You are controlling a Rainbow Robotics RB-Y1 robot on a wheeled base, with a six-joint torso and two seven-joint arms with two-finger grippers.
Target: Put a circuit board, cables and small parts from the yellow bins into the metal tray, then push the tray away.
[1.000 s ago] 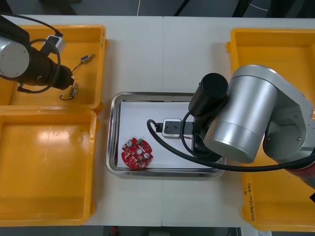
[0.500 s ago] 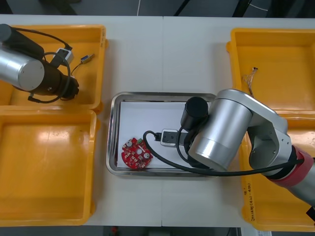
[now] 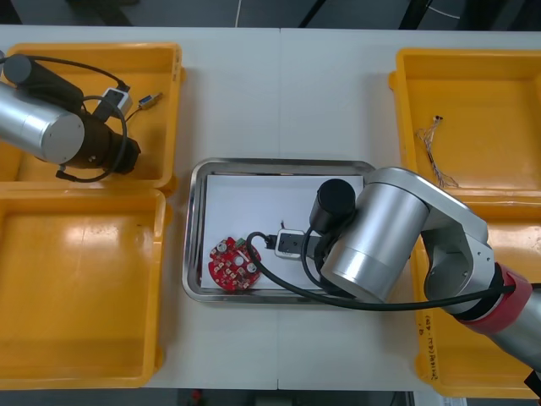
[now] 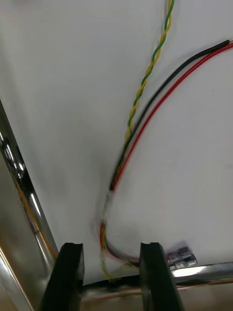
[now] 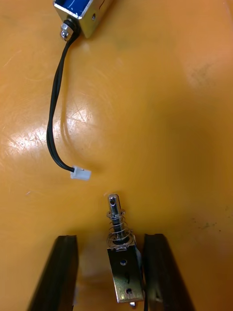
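Observation:
In the left wrist view my left gripper (image 5: 110, 243) is low over the orange floor of a bin, its fingers apart around a small metal part (image 5: 124, 265) with a spring. The part lies against one finger, and a gap remains at the other. In the front view this arm reaches into the far left yellow bin (image 3: 169, 76). My right gripper (image 4: 109, 245) stands open just above the white inside of the metal tray (image 3: 194, 173). A red and black cable (image 4: 145, 121) and a twisted yellow and green cable (image 4: 150, 63) lie loose between and beyond its fingers. A round red circuit board (image 3: 235, 264) lies in the tray.
A second small metal part (image 5: 80, 17) with a black lead and white plug (image 5: 80, 173) lies farther off in the same bin. Thin cables (image 3: 435, 148) rest in the far right bin (image 3: 490, 85). The near left bin (image 3: 84, 288) sits close beside the tray.
My right arm has come down towards the tray's near edge and its fingers have opened off the cables. My left gripper has dropped around the small metal part and its fingers have narrowed.

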